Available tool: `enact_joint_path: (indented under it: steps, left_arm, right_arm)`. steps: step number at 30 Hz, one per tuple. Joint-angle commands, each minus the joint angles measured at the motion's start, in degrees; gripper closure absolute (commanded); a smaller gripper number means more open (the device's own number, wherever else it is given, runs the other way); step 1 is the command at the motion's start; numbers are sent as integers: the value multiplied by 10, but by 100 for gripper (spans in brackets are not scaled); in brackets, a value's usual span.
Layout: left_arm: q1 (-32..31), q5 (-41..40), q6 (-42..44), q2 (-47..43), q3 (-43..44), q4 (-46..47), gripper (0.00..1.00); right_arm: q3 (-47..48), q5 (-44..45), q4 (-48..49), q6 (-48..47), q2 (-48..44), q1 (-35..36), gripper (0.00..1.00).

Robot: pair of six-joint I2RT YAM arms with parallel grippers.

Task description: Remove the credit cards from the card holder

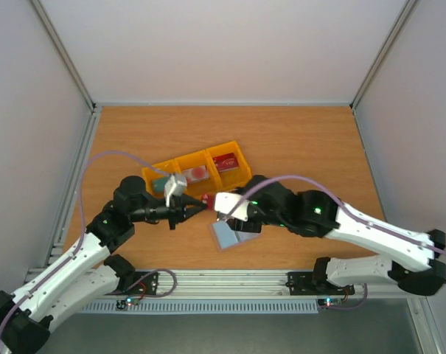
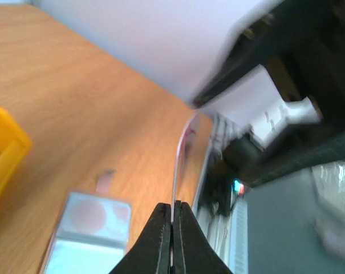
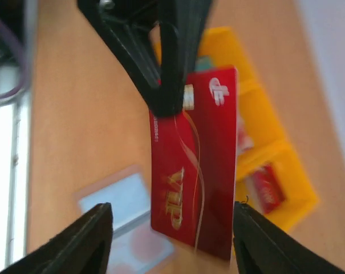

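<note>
Right wrist view gives the clearest look: the dark red card (image 3: 195, 171) hangs upright in the air, pinched near its top left corner by the left jaws, which are clenched flat on its faces. The right jaws stand apart on either side of its lower half and grip nothing. The one at 3 o'clock sits just beside the card's edge, and whether it touches cannot be told.

Seen from the top external camera, the card is between the two arms. The card holder (image 1: 234, 234) lies open on the table (image 1: 304, 140) at 5 o'clock from it, and the yellow tray (image 1: 186, 159) is at 12 o'clock.

Such a card is probably light, thin, stiff yet springy, and glossy, so it could slip or pivot in a corner pinch. A hold across the flat faces, further in from the edge, looks safer than one at the thin rim.
</note>
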Motion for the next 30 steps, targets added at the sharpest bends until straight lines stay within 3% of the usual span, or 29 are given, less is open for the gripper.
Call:
enact_joint_path:
  steps: [1, 3, 5, 8, 10, 13, 16, 30]
  left_arm:
    - [64, -111, -277, -7, -2, 173, 100]
    - [100, -176, -376, -12, 1, 217, 100]
    - [133, -236, -462, -15, 15, 199, 100]
    - [174, -243, -553, -24, 27, 155, 100]
    - [186, -235, -558, -37, 26, 164, 100]
    - [195, -223, -549, -63, 21, 195, 100]
    - [207, -213, -549, -81, 15, 226, 100]
    - [228, -197, -564, -97, -6, 284, 100]
  right_arm:
    - [-78, 186, 249, -86, -116, 5, 36]
    - [-137, 228, 379, -167, -146, 6, 33]
    - [-202, 222, 541, -294, -146, 7, 30]
    - [-301, 135, 890, -543, -79, 3, 14]
    - [-284, 124, 1064, -668, 12, 2, 11]
    - [-231, 108, 1192, -752, 122, -2, 12]
    - [-216, 68, 1218, -790, 175, -5, 16]
    - [-172, 60, 1190, -841, 237, -38, 35]
